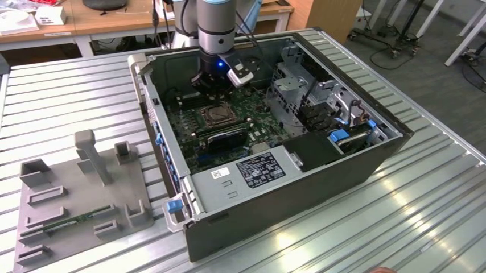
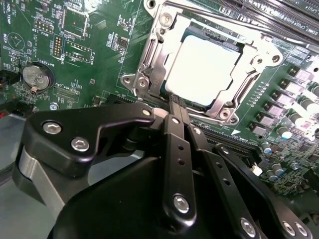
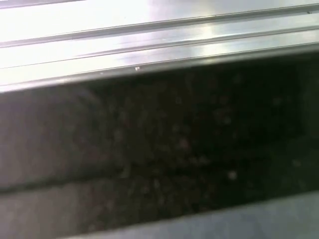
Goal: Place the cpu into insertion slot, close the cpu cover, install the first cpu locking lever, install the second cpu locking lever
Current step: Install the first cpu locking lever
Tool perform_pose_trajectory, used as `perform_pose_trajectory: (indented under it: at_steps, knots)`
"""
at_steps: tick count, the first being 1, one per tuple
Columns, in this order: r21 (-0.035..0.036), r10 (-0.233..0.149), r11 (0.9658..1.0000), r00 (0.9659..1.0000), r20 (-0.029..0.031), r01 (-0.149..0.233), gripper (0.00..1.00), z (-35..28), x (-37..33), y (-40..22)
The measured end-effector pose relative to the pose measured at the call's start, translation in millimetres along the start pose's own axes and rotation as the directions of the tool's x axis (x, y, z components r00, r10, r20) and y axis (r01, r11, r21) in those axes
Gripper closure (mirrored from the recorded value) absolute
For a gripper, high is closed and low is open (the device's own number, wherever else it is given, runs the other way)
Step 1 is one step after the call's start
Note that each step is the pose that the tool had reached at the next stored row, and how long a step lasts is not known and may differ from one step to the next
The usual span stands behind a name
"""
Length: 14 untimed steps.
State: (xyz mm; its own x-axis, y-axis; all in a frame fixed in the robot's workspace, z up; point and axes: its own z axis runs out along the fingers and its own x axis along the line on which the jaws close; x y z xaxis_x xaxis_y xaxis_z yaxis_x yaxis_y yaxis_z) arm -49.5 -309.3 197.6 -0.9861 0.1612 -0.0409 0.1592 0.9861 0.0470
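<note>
In the second wrist view the cpu [image 2: 202, 69] lies flat in the insertion slot, its pale metal top showing through the window of the cpu cover [image 2: 147, 59]. The silver cover frame lies down around the chip. My gripper [image 2: 175, 105] is shut, its black fingers [image 2: 174, 149] pressed together with the tips at the socket's near corner. Nothing is pinched between them. In the exterior view the gripper [image 1: 215, 91] hangs inside the open computer case, just above the insertion slot [image 1: 215, 115] on the green board.
A coin battery [image 2: 36, 75] sits on the board beside the socket, and long memory slots [image 2: 279, 15] run along its other side. The case wall [image 1: 304, 187] and a metal drive cage [image 1: 296, 85] hem in the board. A grey fixture tray [image 1: 76, 193] lies on the ribbed table.
</note>
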Motion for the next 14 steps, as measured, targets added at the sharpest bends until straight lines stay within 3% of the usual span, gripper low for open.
perform_pose_trajectory:
  at_steps: [2,7,14]
  knots:
    - [0.0027,0.000,1.0000,1.0000,0.0005,0.000,0.89,0.1,0.0,0.0]
    - [0.0019,0.000,1.0000,1.0000,0.0011,0.000,0.89,-0.6,-0.1,0.2]
    - [0.0024,0.000,1.0000,1.0000,0.0007,0.000,0.89,-8.9,-0.4,0.5]
